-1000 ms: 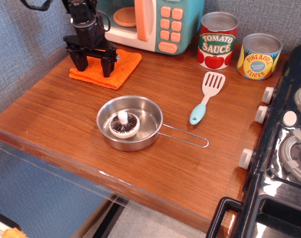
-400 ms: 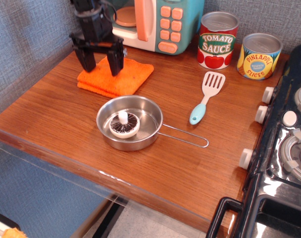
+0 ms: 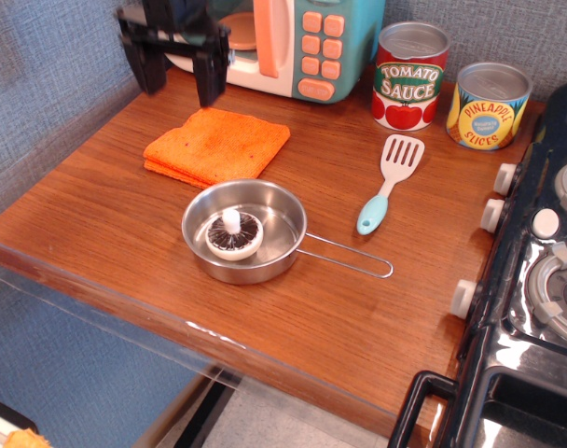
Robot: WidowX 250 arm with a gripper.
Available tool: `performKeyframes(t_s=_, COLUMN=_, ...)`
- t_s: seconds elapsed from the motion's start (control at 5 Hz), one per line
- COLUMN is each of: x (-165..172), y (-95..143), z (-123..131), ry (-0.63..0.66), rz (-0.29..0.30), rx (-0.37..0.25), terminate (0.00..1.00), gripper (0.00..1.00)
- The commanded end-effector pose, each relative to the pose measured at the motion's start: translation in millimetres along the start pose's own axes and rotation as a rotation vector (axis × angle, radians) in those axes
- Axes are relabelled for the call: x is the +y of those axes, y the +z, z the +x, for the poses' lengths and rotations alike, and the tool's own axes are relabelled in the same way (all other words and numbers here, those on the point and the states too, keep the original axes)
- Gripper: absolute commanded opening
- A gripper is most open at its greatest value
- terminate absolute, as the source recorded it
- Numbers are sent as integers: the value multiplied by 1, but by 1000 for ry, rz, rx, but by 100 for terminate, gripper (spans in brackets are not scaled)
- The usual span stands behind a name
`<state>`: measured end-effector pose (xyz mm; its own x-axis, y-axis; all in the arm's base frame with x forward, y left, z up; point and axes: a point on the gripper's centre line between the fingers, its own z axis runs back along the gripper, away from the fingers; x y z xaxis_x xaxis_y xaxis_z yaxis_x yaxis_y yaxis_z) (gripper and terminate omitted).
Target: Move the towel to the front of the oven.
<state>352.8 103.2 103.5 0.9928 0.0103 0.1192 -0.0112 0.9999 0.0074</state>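
The orange folded towel [image 3: 218, 146] lies flat on the wooden counter, in front of the teal toy oven [image 3: 293, 42] at the back and just behind the steel pan [image 3: 246, 229]. My black gripper [image 3: 176, 82] hangs above the towel's back left corner, raised clear of it, in front of the oven's left side. Its two fingers are spread apart and hold nothing. Part of the oven's window is hidden behind the gripper.
The steel pan holds a toy mushroom [image 3: 234, 235]. A teal-handled spatula [image 3: 388, 183] lies to the right. A tomato sauce can [image 3: 410, 75] and a pineapple can [image 3: 489, 105] stand at the back right. A black stove [image 3: 535, 280] with white knobs fills the right edge.
The towel slid right and slightly forward under the gripper. The gripper then rose up and back, leaving the towel lying flat on the counter.
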Motion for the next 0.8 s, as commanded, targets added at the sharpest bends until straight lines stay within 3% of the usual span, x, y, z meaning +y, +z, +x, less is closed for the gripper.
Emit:
performKeyframes(t_s=0.0, x=2, y=39, z=-32, ry=7, rz=64, rx=-8, terminate=0, gripper=100)
performKeyframes(t_s=0.2, x=8, y=37, z=-43, ry=19, rz=37, rx=12, terminate=0, gripper=100)
performKeyframes(t_s=0.6, x=8, y=37, z=-43, ry=19, rz=37, rx=12, terminate=0, gripper=100)
